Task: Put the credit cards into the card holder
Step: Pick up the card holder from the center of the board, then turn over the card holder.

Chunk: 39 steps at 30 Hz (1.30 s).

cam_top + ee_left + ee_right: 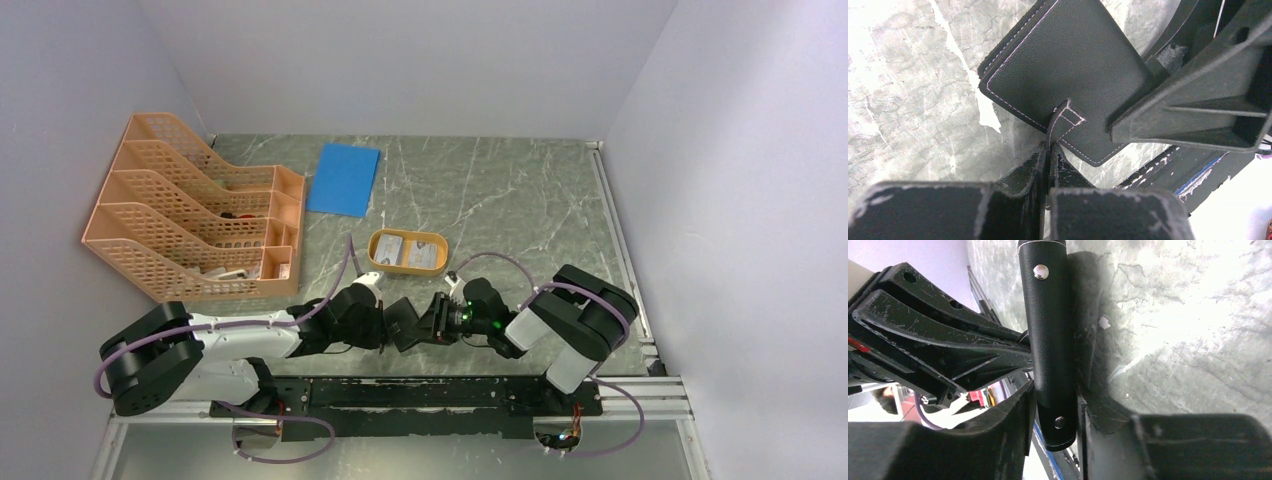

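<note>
Left tool (1049, 150) gripping card holder (1068, 70) (folded shut), right tool (1055, 405) closing on its edge

Peach file rack (190, 215), blue sheet (344, 179), orange dish (406, 269)

I see a grey-green marbled table (520, 200) between pale walls. At its far left stands a peach mesh file rack (190, 215). Just right of the rack's far end, a blue sheet (344, 179) lies flat. Nearer, around mid-table, an orange oval dish (405, 270) sits apart from both.
</note>
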Motion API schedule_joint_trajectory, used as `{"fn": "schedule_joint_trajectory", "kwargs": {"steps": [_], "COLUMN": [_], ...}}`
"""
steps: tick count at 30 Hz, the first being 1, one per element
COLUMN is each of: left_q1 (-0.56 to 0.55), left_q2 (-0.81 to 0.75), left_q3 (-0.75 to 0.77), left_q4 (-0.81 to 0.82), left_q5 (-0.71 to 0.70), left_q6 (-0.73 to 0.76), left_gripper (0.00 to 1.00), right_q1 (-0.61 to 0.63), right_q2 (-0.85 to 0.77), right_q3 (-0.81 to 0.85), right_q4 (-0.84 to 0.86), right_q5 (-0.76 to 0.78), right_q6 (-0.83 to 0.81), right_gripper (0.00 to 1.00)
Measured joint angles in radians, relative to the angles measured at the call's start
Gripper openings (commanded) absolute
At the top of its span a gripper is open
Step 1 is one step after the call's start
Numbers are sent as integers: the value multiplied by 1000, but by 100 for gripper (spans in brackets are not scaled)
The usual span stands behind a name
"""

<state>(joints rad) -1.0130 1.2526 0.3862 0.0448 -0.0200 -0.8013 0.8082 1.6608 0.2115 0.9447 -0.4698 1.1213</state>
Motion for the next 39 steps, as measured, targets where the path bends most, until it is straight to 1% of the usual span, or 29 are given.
{"fn": "schedule_joint_trajectory", "kwargs": {"steps": [2,4,5,7,11,13,14,16,18,20,21,22,24,25,26,27,28,30,31,33,35,37,39], "left_q1": [0,0,0,0,0,-1,-2,-13,-13,-10,-8,-8,-9,-9,-9,-9,-9,-8,-8,-8,-8,-8,-9], "left_q2": [-2,-3,-3,-4,-11,-27,-42,-97,-173,-247,-290,-322,-379,-404,-420,-436,-442,-446,-446,-430,-397,-345,-291], "left_q3": [-2,-3,-4,-4,-4,2,11,47,107,191,262,318,450,521,578,646,697,827,846,926,981,1033,1074], "left_q4": [0,0,0,0,-10,-39,-69,-160,-285,-407,-482,-522,-599,-631,-653,-671,-678,-677,-671,-648,-620,-589,-564], "left_q5": [0,0,0,-1,-5,-14,-18,-30,-72,-122,-157,-182,-240,-275,-303,-333,-356,-404,-408,-421,-421,-412,-404], "left_q6": [0,0,0,-1,-1,-1,-3,-4,6,14,13,17,26,29,35,47,58,87,93,118,132,137,137], "left_gripper": [5,5,5,5,5,6,12,35,53,64,75,81,85,86,92,96,97,97,97,97,97,97,97], "right_q1": [2,2,3,3,6,15,28,41,45,45,46,47,51,52,55,58,66,89,111,174,235,280,315], "right_q2": [10,19,23,27,16,-24,-66,-153,-277,-397,-460,-513,-581,-603,-615,-620,-622,-621,-618,-610,-601,-588,-575], "right_q3": [2,2,2,1,-1,1,5,19,57,116,160,214,323,400,477,549,630,736,787,864,898,900,871], "right_q4": [1,3,4,10,-2,-42,-87,-186,-332,-494,-586,-678,-829,-920,-991,-1045,-1098,-1151,-1164,-1162,-1123,-1058,-946], "right_q5": [4,8,10,8,14,16,19,29,46,68,85,106,152,185,227,279,342,459,535,692,830,949,1064], "right_q6": [0,0,0,1,-12,-32,-47,-87,-144,-216,-260,-309,-404,-463,-521,-576,-639,-737,-800,-934,-1076,-1223,-1403], "right_gripper": [27,16,9,0,0,0,0,0,0,0,0,0,0,0,0,0,0,0,0,0,0,0,0]}}
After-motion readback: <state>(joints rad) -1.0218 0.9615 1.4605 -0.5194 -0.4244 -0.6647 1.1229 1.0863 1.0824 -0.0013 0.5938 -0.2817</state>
